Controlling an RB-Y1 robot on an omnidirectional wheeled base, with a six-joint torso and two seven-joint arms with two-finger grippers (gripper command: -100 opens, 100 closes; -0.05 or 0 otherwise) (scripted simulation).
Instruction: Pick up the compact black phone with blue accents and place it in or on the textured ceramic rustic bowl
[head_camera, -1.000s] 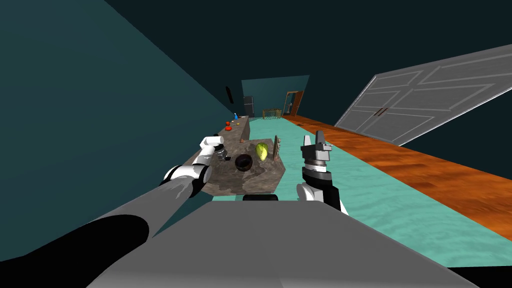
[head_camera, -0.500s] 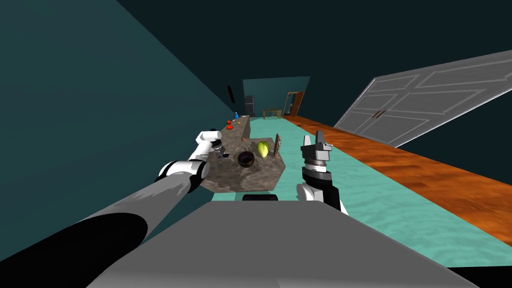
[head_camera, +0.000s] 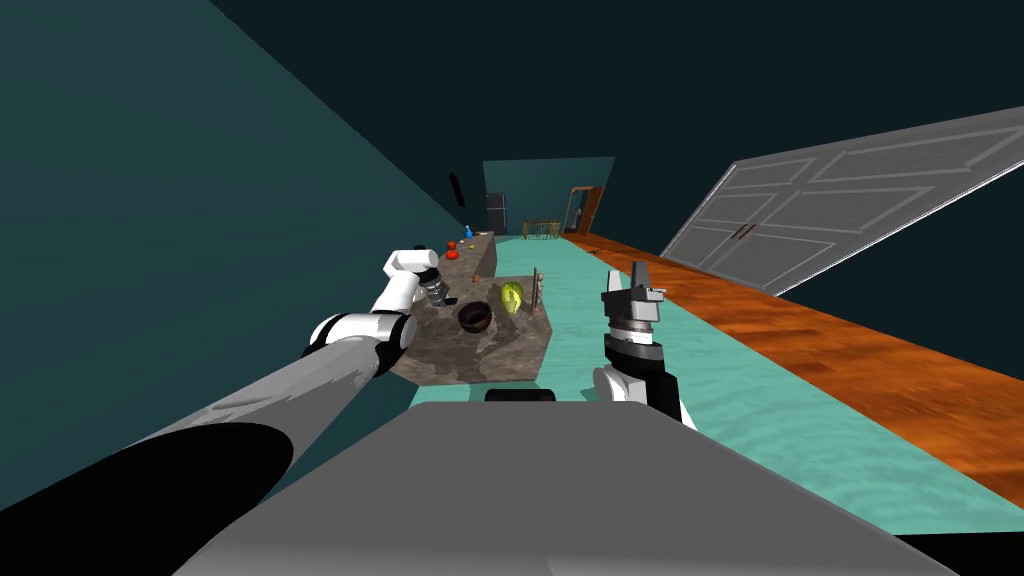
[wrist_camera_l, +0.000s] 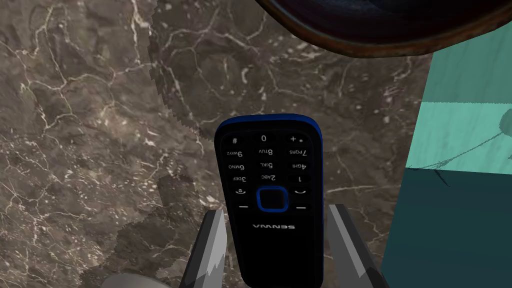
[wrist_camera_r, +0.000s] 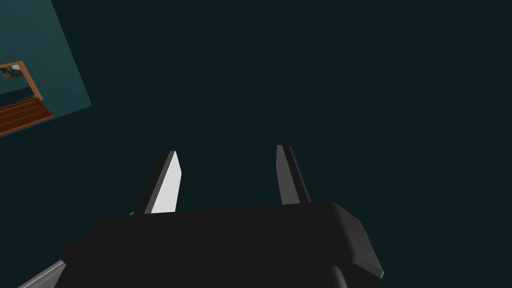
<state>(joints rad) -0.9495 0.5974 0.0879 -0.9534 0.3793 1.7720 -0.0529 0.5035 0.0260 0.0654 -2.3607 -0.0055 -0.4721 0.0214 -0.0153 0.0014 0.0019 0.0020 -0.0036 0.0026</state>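
Dark teal walls, teal floor (head_camera: 760, 440), a band of wood floor (head_camera: 850, 360) on the right, a grey panelled door (head_camera: 850, 210) beyond it. Front and centre, a brown marble table (head_camera: 470, 362), white veins all over. On it, a dark bowl (head_camera: 474, 317) with a brownish rim, dark inside. Just beyond the bowl, a yellow-green leafy lump (head_camera: 512, 297); beside that, at the table's right edge, a thin brown upright piece (head_camera: 538, 288), too small to name. Further back, a second long table (head_camera: 484, 255) with a red thing (head_camera: 452, 250) and a small blue bottle (head_camera: 467, 232).

And the phone (wrist_camera_l: 270, 200): black, blue along the edge, blue ring round the middle key, pinched by its sides between the left jaws, keypad end sticking out past the tips. Over the marble, near the bowl's rim yet apart from it, veined stone between the two. Table edge and teal floor off to one side of the phone in the left wrist view. From the head, just a dark speck at the left jaws, left of the bowl.

Right jaws spread, pointing up beside the table, well apart from everything on it.
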